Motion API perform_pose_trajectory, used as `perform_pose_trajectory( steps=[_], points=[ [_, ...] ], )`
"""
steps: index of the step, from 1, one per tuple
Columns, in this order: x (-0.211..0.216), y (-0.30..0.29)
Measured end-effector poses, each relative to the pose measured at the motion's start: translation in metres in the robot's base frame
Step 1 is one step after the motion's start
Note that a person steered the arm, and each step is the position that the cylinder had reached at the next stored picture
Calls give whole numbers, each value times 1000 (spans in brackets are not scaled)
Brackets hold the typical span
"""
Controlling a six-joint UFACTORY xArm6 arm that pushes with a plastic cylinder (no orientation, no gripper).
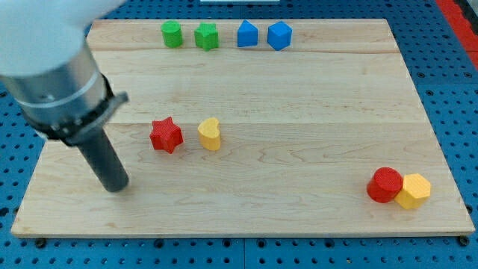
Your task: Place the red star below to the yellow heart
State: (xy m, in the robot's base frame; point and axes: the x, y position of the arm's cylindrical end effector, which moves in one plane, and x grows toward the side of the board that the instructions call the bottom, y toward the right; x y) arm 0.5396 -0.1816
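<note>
In the camera view, the wooden surface [246, 209] is lying on a blue perforated base [15, 134]. My tip [116, 185] is resting on the surface near the view's left, below and to the left of the red star [166, 135], and it is apart from it, not touching any block. The arm is carrying no gripper, only the dark rod, so there is nothing released or clenched to report.

The red star is sitting a little left of the middle of the surface. The yellow heart [210, 134] is standing just beside it on the view's right, with a small gap between them, and both are lying at nearly the same height in the view.

Along the view's top edge four blocks are standing in a row: a green cylinder [172, 33], a green star-like block [207, 36], a blue triangular block [247, 34] and a blue hexagon [279, 35]. Near the view's bottom right corner a red cylinder [385, 184] is touching a yellow hexagon [413, 190].
</note>
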Motion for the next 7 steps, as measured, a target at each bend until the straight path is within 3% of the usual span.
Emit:
perform_pose_trajectory(
  steps=[2, 4, 5, 7],
  points=[
    [-68, 9],
    [-116, 114],
    [-107, 113],
    [-98, 39]
  ],
)
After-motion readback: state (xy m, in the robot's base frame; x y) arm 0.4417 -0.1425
